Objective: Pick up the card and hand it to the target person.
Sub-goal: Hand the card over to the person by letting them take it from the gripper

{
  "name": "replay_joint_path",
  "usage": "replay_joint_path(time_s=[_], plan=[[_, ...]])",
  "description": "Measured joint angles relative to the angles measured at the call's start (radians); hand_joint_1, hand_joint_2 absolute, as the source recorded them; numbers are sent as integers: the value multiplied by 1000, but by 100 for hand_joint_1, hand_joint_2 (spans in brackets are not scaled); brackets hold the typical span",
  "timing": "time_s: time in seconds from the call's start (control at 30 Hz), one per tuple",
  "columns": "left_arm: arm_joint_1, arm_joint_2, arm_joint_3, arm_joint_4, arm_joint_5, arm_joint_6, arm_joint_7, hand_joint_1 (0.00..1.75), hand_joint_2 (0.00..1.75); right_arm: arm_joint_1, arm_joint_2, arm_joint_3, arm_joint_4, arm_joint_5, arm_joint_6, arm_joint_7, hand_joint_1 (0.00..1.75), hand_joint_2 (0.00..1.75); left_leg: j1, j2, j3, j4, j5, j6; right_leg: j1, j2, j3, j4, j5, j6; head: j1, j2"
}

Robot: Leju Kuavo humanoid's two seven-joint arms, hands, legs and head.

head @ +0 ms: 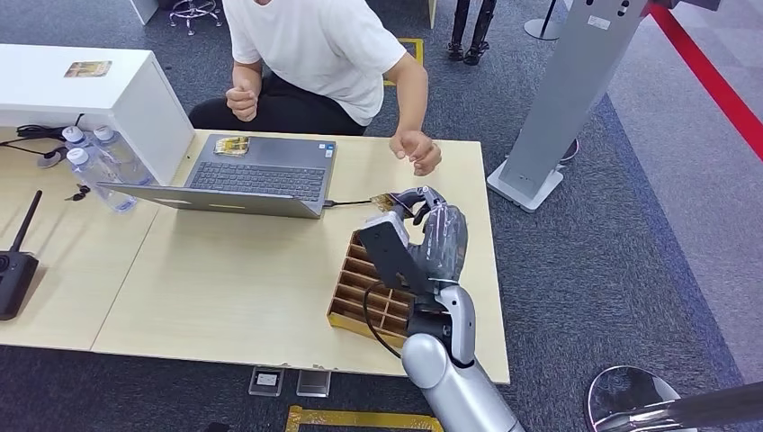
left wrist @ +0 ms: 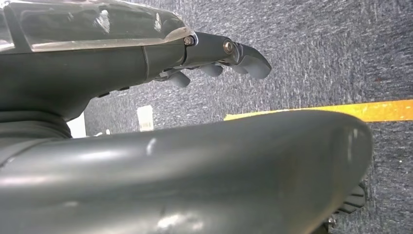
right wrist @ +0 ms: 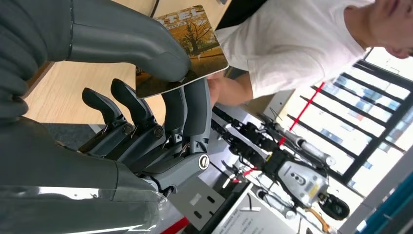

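My right hand (right wrist: 146, 97) pinches the glossy autumn-tree picture card (right wrist: 187, 44) between thumb and fingers; the seated person's hand (head: 417, 151) is near, just beyond it.

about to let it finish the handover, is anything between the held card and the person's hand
Nothing visible blocks it. The right hand pinches the autumn-tree picture card above the light wooden table, and the person's reaching hand hangs just beyond it, open air between.

glossy card (right wrist: 187, 46), matt wood-look table (head: 225, 270)
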Motion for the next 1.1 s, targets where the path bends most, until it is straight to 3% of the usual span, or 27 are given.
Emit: replay_joint_path(time_s=[0.3, 0.63, 0.77, 1.1], plan=[[-17, -1, -18, 0, -7, -2, 16, 0, 0, -280, 12, 154, 307, -78, 105, 154, 162, 175, 0, -1, -1, 0, 0, 0, 0, -1, -1, 1, 0, 0, -3, 0], [-17, -1, -26, 0, 4, 0, 18, 0, 0, -409, 58, 235, 544, -97, 145, 198, 162, 175, 0, -1, -2, 0, 0, 0, 0, -1, -2, 0, 0, 0, -2, 0], [-15, -1, -29, 0, 10, -17, 11, 0, 0, -426, 64, 258, 588, -104, 130, 204, 0, 175, 0, -1, -1, 0, 0, 0, 0, -1, -2, 0, 0, 0, -3, 0], [-7, -1, -32, 0, 29, 2, -4, 0, 0, -438, 56, 278, 628, -144, 13, 165, 0, 175, 0, -1, -1, 0, 0, 0, 0, -1, -2, 0, 0, 0, -3, 0]])
